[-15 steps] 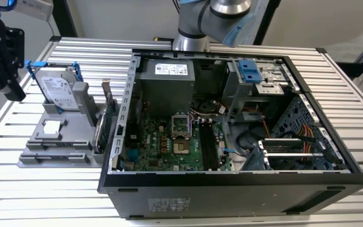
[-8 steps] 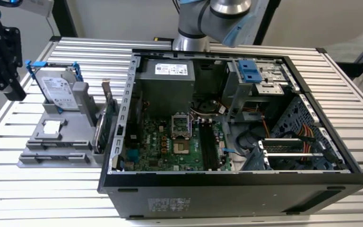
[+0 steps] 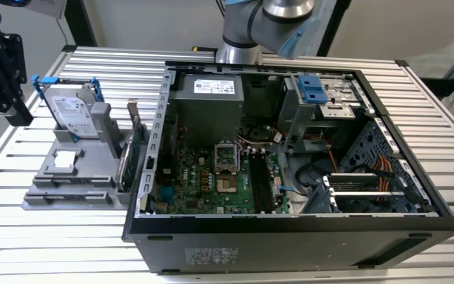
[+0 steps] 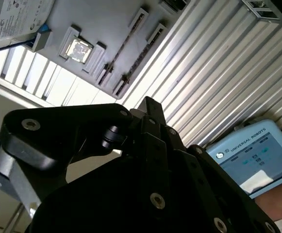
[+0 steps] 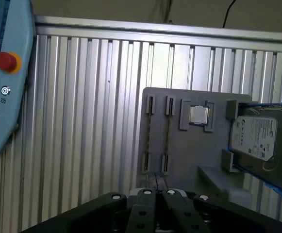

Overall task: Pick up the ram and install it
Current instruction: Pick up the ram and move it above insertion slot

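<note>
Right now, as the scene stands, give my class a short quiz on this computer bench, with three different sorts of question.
1. True or false: two ram sticks stand in the grey holder's slots.
2. What lies on the holder between the ram sticks and the hard drive? A: a square chip. B: a fan. C: a screwdriver.
3. Fill in: the holder stands to the exterior view's ___ of the open computer case.
Key: 1 true; 2 A; 3 left.
</note>
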You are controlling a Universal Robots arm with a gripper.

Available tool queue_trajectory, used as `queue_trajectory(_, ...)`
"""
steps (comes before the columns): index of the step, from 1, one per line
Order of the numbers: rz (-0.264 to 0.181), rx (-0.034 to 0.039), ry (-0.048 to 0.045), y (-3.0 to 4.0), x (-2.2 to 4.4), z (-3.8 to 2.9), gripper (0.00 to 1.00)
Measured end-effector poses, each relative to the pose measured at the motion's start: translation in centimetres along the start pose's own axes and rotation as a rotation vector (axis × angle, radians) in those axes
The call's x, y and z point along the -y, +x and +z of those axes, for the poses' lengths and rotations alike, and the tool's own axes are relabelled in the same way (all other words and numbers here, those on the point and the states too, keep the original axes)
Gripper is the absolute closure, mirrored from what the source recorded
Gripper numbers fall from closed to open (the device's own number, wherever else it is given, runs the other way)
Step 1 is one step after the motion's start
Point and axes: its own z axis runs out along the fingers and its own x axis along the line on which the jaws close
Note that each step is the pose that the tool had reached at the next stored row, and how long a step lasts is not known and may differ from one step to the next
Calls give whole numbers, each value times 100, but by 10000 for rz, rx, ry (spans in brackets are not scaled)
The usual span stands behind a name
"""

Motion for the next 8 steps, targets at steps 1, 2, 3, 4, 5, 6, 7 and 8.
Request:
queue_trajectory(1,-4,0,0,0,0,0,100)
queue_trajectory(2,-8,0,0,0,0,0,100)
queue_trajectory(3,-12,-1,0,0,0,0,100)
queue_trajectory(4,-16,0,1,0,0,0,100)
queue_trajectory(5,-20,-1,1,0,0,0,100)
queue_trajectory(6,-25,-1,1,0,0,0,100)
queue_trajectory(7,-28,-1,1,0,0,0,100)
queue_trajectory(8,-33,-1,0,0,0,0,100)
